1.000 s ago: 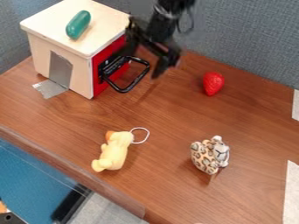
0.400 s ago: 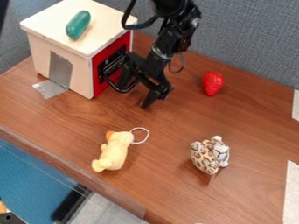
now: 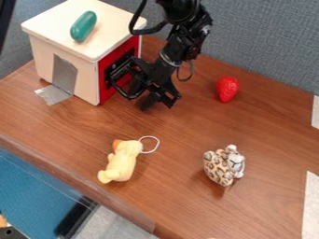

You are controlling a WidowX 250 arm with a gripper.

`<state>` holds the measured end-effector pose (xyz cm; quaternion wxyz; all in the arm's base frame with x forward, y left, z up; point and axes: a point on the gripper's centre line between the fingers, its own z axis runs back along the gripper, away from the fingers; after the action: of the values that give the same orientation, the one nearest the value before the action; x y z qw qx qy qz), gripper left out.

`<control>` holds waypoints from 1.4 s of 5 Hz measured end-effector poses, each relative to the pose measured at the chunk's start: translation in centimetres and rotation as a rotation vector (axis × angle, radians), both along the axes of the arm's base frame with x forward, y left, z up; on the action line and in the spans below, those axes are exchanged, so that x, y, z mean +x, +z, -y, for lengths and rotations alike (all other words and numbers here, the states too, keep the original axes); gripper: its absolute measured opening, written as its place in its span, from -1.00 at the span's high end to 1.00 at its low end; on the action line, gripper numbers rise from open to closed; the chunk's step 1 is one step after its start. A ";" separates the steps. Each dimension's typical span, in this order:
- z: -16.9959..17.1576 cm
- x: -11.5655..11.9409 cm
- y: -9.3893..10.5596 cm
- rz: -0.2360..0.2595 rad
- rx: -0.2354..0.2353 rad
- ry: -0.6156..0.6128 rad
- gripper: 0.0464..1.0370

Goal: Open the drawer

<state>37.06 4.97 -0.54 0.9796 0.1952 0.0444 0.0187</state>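
Two plush toys (image 3: 124, 161), one cabinet (image 3: 44, 60), one strawberry (image 3: 227, 88)

- The drawer (image 3: 114, 71), red and black in front, sat upright at far left, seemingly closed.
- Its handle (image 3: 118, 91) (a black loop) jutted right.

The brown wood-grain table (image 3: 177, 144) carries a pale drawer box (image 3: 87, 79), a red strawberry (image 3: 227, 88), a yellow plush toy (image 3: 122, 161) and a spotted plush toy (image 3: 218, 168).

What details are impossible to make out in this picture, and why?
- Camera view: whether the gripper touches the handle; black overlaps black.
- Camera view: part of the red front, hidden behind gripper and handle.
- Camera view: the orange thing, lower left, cut off by the edge.
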 end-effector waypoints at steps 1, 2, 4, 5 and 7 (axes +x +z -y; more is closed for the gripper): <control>0.8 -0.4 -0.2 -0.015 0.014 -0.023 0.75; 2.7 -0.3 -0.2 -0.015 0.012 -0.056 0.81; 5.8 -0.5 -0.1 -0.018 -0.017 -0.088 0.81; 7.4 -0.6 0.0 -0.019 -0.026 -0.113 0.81; 9.1 0.1 0.9 0.002 -0.034 -0.109 0.81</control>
<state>37.13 -4.16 0.38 0.9824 0.1804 0.0332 -0.0355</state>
